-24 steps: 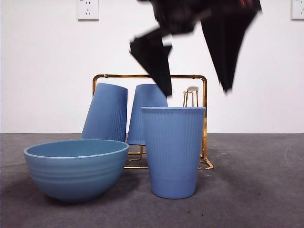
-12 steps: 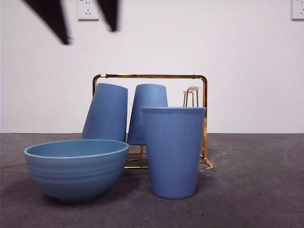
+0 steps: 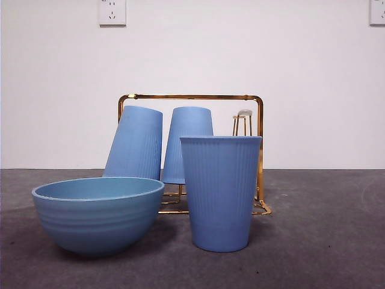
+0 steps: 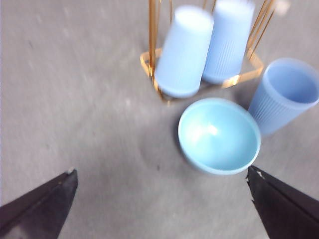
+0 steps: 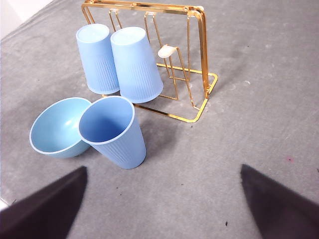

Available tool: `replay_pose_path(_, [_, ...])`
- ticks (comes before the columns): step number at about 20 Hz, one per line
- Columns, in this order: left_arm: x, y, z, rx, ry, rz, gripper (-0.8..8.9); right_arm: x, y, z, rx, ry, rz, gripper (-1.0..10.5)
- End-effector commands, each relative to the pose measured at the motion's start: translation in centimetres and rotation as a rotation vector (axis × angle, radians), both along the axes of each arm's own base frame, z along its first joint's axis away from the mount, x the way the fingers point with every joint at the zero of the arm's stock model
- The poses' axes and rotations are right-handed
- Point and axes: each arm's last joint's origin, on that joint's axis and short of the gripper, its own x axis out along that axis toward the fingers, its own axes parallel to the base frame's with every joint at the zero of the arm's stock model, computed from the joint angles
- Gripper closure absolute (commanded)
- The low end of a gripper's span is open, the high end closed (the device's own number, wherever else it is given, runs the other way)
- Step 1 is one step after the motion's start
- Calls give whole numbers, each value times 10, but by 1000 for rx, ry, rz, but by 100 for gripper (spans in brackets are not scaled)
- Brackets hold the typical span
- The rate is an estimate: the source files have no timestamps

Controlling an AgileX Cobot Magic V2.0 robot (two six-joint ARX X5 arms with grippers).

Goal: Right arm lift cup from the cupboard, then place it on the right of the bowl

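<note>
The cup [image 3: 220, 192] is seen set upright on the tabletop [image 3: 319, 241], just right of the bowl [image 3: 96, 214]. The right hand [image 5: 159, 209] is spread, empty, well above. Placement appears finished.

I see even, bright light in the front view, sharp focus, soft shadows on the worktop [image 3: 325, 253] under the bowl [image 3: 96, 214]. Left wrist view is motion-blurred and washed out, pale glare inside the bowl. Right wrist view is crisp near the cupboard [image 5: 194, 64], pincer tips soft.
</note>
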Motion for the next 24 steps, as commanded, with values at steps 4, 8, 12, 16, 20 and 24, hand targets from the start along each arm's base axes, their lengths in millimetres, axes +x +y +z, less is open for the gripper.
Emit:
replay_pose_path(4, [-16,14,1,-44,-50,2,801,0,0,4,-22,-39,21,932])
replay_pose_path(8, [-17,15,2,-49,-55,1,799,0,0,4,-23,-39,21,932])
replay_pose_path(12, [-17,15,2,-49,-55,1,799,0,0,4,-23,-39,21,932])
replay_pose_path(16, [-19,18,1,-57,-67,38,799,0,0,4,-23,-39,21,932])
replay_pose_path(20, [-11,19,0,71,-278,146,799,0,0,4,-23,-39,21,932])
replay_pose_path(24, [8,19,-36,41,-509,278,799,0,0,4,-22,-39,21,932])
